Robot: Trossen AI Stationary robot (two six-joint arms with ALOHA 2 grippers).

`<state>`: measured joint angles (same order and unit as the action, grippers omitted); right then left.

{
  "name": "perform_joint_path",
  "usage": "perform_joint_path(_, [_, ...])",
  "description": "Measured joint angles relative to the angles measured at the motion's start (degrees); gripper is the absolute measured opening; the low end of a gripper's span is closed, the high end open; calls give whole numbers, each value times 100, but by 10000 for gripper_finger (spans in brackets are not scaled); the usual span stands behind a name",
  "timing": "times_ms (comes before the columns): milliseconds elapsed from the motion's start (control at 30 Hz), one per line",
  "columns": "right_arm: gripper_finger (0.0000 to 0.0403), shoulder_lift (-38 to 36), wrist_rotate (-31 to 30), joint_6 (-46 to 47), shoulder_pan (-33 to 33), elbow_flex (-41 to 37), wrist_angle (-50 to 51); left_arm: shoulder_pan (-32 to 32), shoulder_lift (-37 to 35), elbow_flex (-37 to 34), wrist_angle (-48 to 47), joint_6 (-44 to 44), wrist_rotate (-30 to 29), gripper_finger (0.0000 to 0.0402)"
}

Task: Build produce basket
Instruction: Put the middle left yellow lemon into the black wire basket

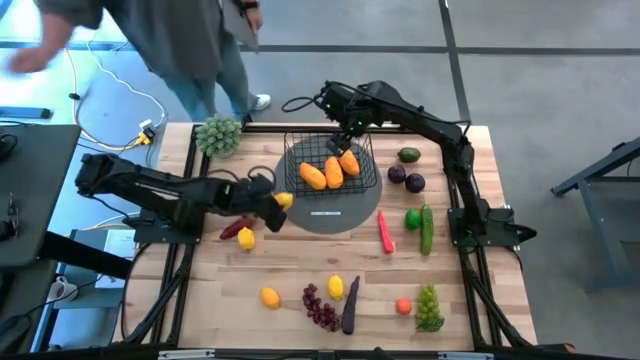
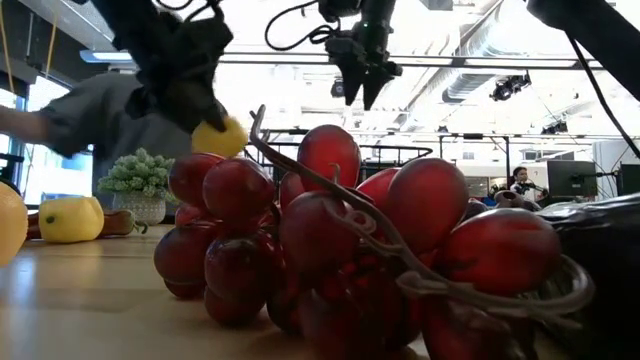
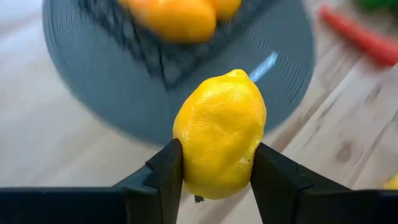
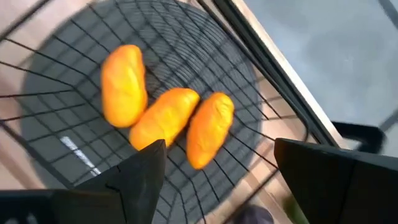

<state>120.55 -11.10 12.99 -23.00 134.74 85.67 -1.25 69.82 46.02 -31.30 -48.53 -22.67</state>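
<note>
Red plastic grapes [image 2: 350, 250] fill the foreground of the low view, lying near the table's front edge. Clamped between the left gripper's [image 3: 217, 171] two dark fingers is a yellow toy lemon [image 3: 221, 134], held clear of the wooden table [image 1: 300, 270] just beside the left rim of the round dark grey disc [image 1: 335, 215]. On that disc stands the black wire-mesh basket [image 1: 368, 182], already holding three orange toy mangoes [image 1: 330, 172]. The right gripper [image 4: 214, 165] hangs over the basket with its fingers spread and nothing between them. To finish this step well, the lemon probably should travel over the basket's near wall, high enough to clear the wire rim and thin hoop handle, and be let go low over bare mesh beside the mangoes so it does not bounce out. The right arm crowds the basket's far side, so the left side looks like the freer approach. Other produce lies scattered toward the table's front and right edges, with another yellow lemon and a dark red vegetable close by the left gripper.
</note>
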Motion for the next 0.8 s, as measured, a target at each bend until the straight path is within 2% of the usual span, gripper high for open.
perform_joint_path(300, [281, -17, -526, 433, 0, -2, 395, -868, -519, 4, 1029, 1408, 82, 144])
perform_joint_path(467, [281, -17, -543, 660, -65, -2, 400, -1509, -422, 4, 1687, 2143, 585, 144])
perform_joint_path(800, [281, -17, -551, 1306, -188, -2, 387, -2507, 296, 4, 2840, 3510, 1788, 144])
